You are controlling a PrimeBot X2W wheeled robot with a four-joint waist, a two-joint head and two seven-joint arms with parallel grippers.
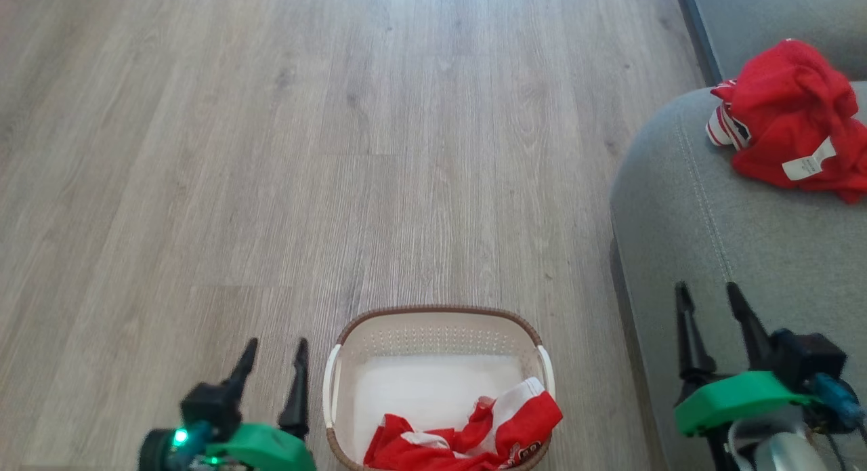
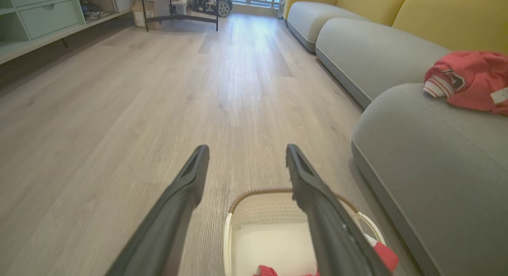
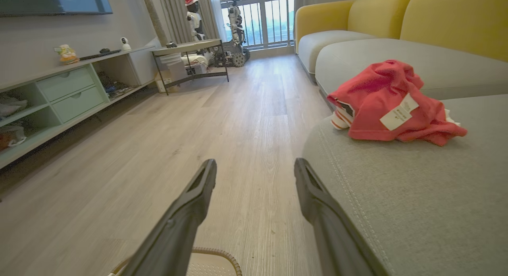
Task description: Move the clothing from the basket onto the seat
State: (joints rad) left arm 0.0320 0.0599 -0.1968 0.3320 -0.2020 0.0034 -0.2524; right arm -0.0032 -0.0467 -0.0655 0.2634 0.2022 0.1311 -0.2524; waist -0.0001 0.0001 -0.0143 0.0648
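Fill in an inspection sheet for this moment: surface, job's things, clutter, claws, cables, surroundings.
Surface: pale wood-look floor.
Job's things: basket on the floor, red-and-white garment inside; second red garment on the grey seat.
Clutter: nothing seen.
Claws: left claw open, empty, beside the basket; right claw open, empty, above the seat's edge.
Cables: blue connector behind the right claw.
Surroundings: yellow sofa backs, shelf unit, side table, robot figures by the balcony door.

Open wood floor [image 1: 271,152] spreads ahead and left of the basket [image 1: 433,335]. Its far half is uncovered; clothing [image 1: 474,444] heaps the near right corner. The seat [image 1: 711,254] walls the right, seemingly leaving a narrow gap; a red garment [image 1: 792,112] lies farther back.
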